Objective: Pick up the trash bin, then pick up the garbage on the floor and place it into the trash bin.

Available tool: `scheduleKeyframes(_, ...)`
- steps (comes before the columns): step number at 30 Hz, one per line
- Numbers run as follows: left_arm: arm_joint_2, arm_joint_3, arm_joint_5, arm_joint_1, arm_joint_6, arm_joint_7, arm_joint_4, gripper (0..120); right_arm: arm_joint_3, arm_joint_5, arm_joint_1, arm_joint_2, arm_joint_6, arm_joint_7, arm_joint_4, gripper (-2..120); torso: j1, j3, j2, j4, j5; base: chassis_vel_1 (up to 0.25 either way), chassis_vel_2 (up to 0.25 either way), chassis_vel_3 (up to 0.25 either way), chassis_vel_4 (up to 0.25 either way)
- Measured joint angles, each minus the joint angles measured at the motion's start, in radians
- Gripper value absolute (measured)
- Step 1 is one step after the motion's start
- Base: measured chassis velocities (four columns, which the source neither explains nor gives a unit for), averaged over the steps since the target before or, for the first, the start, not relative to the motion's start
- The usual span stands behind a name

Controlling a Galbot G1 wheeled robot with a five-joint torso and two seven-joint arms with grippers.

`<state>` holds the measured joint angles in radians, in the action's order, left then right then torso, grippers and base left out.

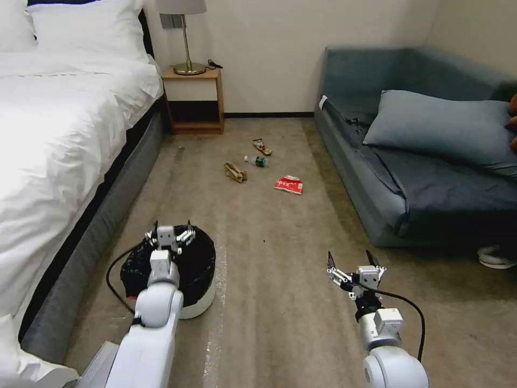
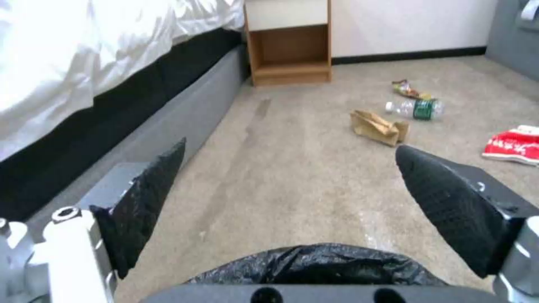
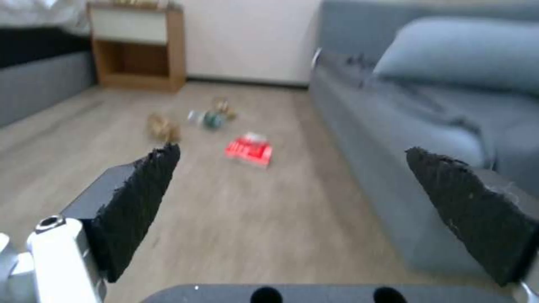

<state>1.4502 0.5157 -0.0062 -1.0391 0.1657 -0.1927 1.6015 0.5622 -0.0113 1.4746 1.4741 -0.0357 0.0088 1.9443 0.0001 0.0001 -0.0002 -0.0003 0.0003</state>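
The bin (image 1: 191, 280) stood upright on the floor, not yet lifted; the left tool (image 1: 171, 235) hung released over its far rim. The right tool (image 1: 354, 265) was moving, released, well right of the bin. Beyond the bin lay the packet (image 1: 289, 185), paper bag (image 1: 235, 172), wrapper (image 1: 262, 146) and bottle (image 1: 256, 160), the bottle lying crosswise with its cap toward the bed (image 1: 59, 118).

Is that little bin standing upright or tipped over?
Upright. The trash bin sits flat on the carpet, its bag-lined mouth facing up under the left gripper.
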Motion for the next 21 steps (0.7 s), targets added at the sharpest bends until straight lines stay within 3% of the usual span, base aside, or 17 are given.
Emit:
scheduleKeyframes(6,0.0,0.0,0.0,0.001,0.001,-0.001,-0.002,100,0.025,-0.025,-0.146,-0.05,-0.074,0.021,-0.11,100,0.0,0.0,0.0,0.0005,-0.0001,0.0,0.0,0.0,0.0)
scheduleKeyframes(9,-0.004,-0.015,0.0,-0.015,0.028,-0.009,0.074,100,0.04,-0.059,-0.276,-0.094,-0.13,0.043,-0.185,100,0.0,0.0,0.0,-0.0001,0.0004,0.0,0.0,0.0,0.0)
scheduleKeyframes(12,-0.005,-0.021,0.001,-0.022,0.036,-0.009,0.099,100,0.036,-0.074,-0.292,-0.104,-0.134,0.047,-0.18,100,0.0,0.0,0.0,0.0004,0.0003,0.0,0.0,0.0,0.0)
scheduleKeyframes(13,-0.008,-0.03,0.002,-0.039,0.053,-0.014,0.155,100,0.032,-0.091,-0.298,-0.122,-0.14,0.047,-0.153,100,0.0,0.0,0.0,0.0006,-0.0013,0.0,0.0,0.0,0.0)
scheduleKeyframes(14,-0.01,-0.043,0.003,-0.054,0.07,-0.016,0.208,100,0.024,-0.096,-0.287,-0.128,-0.134,0.043,-0.14,100,0.0,0.0,0.0,0.0003,0.0003,0.0,0.0,0.0,0.0)
scheduleKeyframes(18,-0.013,-0.056,0.006,-0.075,0.091,-0.021,0.281,100,0.018,-0.101,-0.277,-0.135,-0.128,0.043,-0.128,100,0.0,0.0,0.0,0.0001,-0.0007,0.0,0.0,0.0,0.0)
scheduleKeyframes(19,-0.015,-0.067,0.007,-0.091,0.109,-0.024,0.337,100,0.017,-0.099,-0.274,-0.136,-0.135,0.042,-0.131,100,0.0,0.0,0.0,0.0001,0.0002,0.0,0.0,0.0,0.0)
scheduleKeyframes(20,-0.015,-0.067,0.007,-0.091,0.109,-0.024,0.337,100,0.017,-0.099,-0.274,-0.136,-0.135,0.042,-0.131,100,0.0,0.0,0.0,0.0001,0.0002,0.0,0.0,0.0,0.0)
scheduleKeyframes(21,-0.017,-0.075,0.009,-0.104,0.121,-0.026,0.38,100,0.017,-0.096,-0.271,-0.137,-0.145,0.04,-0.135,100,0.0,0.0,0.0,0.0002,0.0,0.0,0.0,0.0,0.0)
